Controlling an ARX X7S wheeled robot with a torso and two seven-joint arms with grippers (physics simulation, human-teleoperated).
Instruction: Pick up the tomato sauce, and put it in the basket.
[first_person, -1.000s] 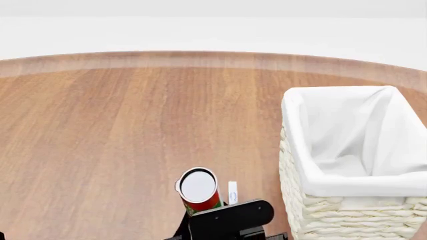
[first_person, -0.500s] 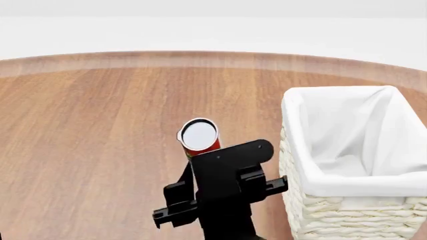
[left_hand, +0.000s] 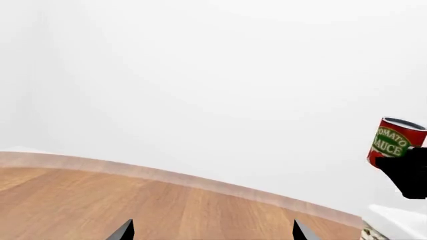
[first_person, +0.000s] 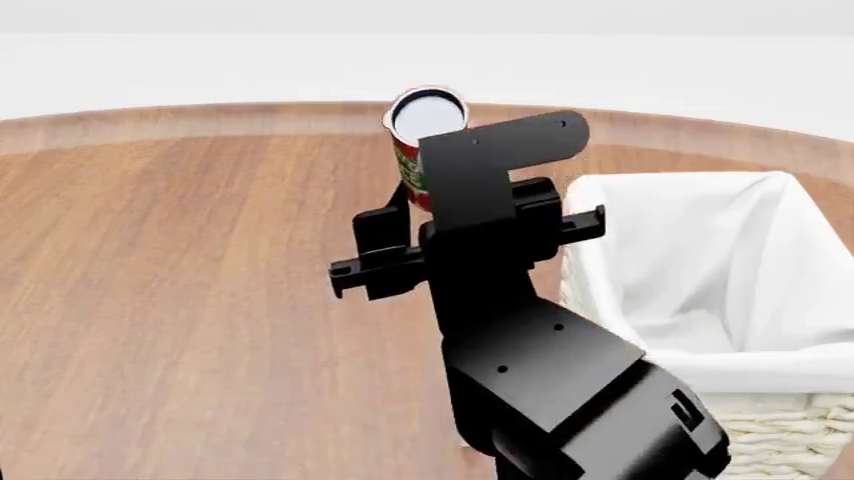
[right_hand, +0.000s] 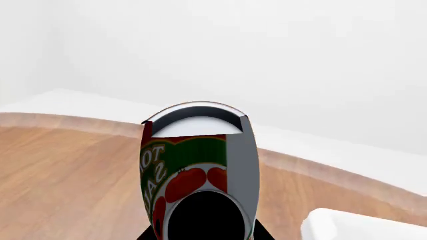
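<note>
The tomato sauce (first_person: 424, 125) is a small tin with a red and green label and a silver-white top. My right gripper (first_person: 416, 185) is shut on it and holds it upright, high above the wooden table, left of the basket (first_person: 707, 280). The basket is cream wicker with a white cloth liner. In the right wrist view the tomato sauce (right_hand: 193, 160) fills the space between the jaws. In the left wrist view the tomato sauce (left_hand: 395, 142) hangs in the air at one side. My left gripper (left_hand: 212, 236) is open and empty, low over the table.
The round wooden table (first_person: 200, 280) ends in a curved far edge with a white floor beyond. The basket's liner rim (right_hand: 353, 227) shows to the right of the can in the right wrist view. The right arm's black forearm (first_person: 561, 390) covers the table's near middle.
My right arm has lifted the tomato sauce from near the table's front edge up and farther away, and it has come up closer to the camera. The basket has not moved.
</note>
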